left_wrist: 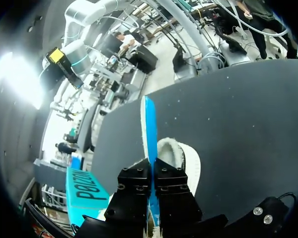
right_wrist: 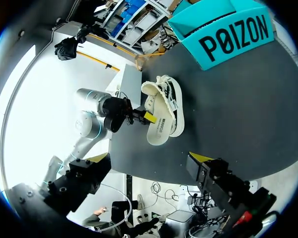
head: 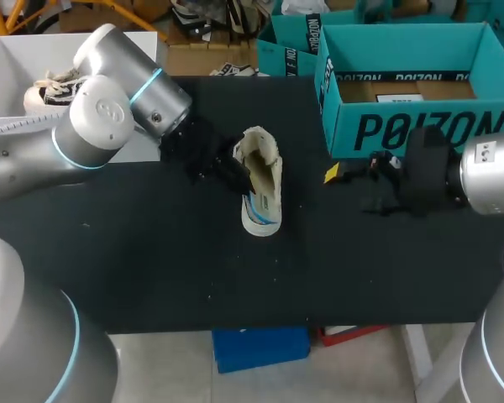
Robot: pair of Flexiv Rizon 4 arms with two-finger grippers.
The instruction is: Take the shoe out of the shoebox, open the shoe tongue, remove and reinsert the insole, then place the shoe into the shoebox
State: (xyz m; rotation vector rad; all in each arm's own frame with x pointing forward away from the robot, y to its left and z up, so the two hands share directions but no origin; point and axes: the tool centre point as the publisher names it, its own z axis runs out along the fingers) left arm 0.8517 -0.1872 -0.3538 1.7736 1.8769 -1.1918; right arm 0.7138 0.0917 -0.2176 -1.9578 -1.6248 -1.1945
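The left gripper point(left_wrist: 152, 171) is clenched on the blue insole point(left_wrist: 148, 129) at the mouth of the sneaker point(head: 260, 189), which stands upright mid-table, left of the teal shoebox point(head: 420, 130). Best to draw the insole straight along the sole, while the right gripper point(head: 344, 175), spread and empty, hovers clear of the shoe.

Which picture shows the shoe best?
The head view: most of the shoe lies in plain sight. The right wrist view shows it too, the left hand covering one edge. The left wrist view sees only part, behind that hand.
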